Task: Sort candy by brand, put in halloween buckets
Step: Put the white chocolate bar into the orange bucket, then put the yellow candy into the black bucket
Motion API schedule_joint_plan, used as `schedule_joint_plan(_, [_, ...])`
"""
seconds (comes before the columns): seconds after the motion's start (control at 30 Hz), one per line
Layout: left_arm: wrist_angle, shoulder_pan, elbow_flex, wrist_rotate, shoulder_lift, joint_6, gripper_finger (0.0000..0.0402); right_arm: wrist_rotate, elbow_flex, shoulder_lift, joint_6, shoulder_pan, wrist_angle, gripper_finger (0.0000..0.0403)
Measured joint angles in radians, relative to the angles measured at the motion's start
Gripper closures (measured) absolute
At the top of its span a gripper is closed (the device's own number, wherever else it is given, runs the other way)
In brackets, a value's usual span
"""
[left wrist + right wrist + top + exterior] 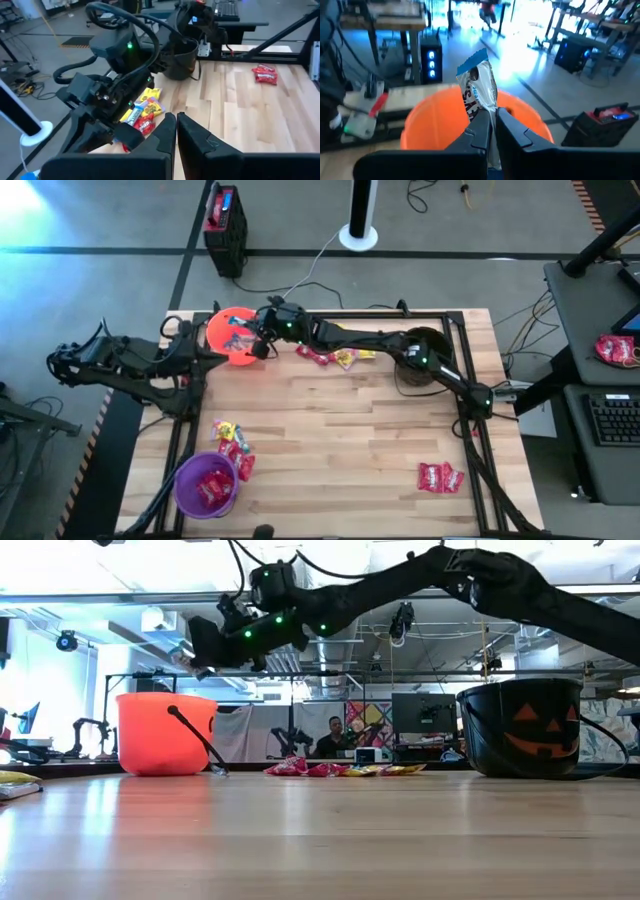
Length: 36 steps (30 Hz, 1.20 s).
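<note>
A: The right pincer [491, 116] is clamped on a blue-and-white candy [479, 87], held just above the orange bucket [232, 336]. What could go wrong?

B: It grips only the packet's lower end. If it lets go off-centre, I'd guess the candy clips the rim and lands on the tabletop [340, 440] beside the orange bucket.

A: And the left pincer [175, 125]?

B: Closed on nothing, parked high over the tabletop beside the orange bucket.

black bucket [425, 365] mostly under right arm, orange bucket [475, 125] all in frame
</note>
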Motion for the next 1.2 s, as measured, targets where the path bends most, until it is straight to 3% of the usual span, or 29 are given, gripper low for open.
schedule_joint_plan(0.17, [0.0, 0.0, 0.0, -0.019, 0.004, 0.001, 0.0402, -0.005, -0.001, 0.007, -0.004, -0.004, -0.011, 0.0375])
schedule_joint_plan(0.53, [0.0, 0.0, 0.0, -0.064, 0.026, 0.001, 0.0402, -0.003, -0.012, 0.014, 0.015, -0.011, -0.068, 0.027])
schedule_joint_plan(0.7, [-0.013, 0.0, 0.0, -0.048, 0.043, -0.066, 0.0402, -0.005, -0.014, -0.06, -0.063, -0.013, -0.243, 0.026])
schedule_joint_plan(0.87, [-0.067, 0.0, 0.0, 0.084, 0.124, -0.211, 0.0402, -0.012, -0.04, -0.232, -0.14, -0.01, -0.479, 0.0272])
schedule_joint_plan(1.03, [-0.146, 0.0, 0.0, 0.199, 0.28, -0.369, 0.0402, -0.076, -0.269, -0.419, -0.122, -0.004, -0.564, 0.0291])
schedule_joint_plan(1.2, [-0.279, 0.0, 0.0, 0.31, 0.46, -0.493, 0.0402, -0.083, -0.617, -0.665, -0.044, 0.026, -0.392, 0.0306])
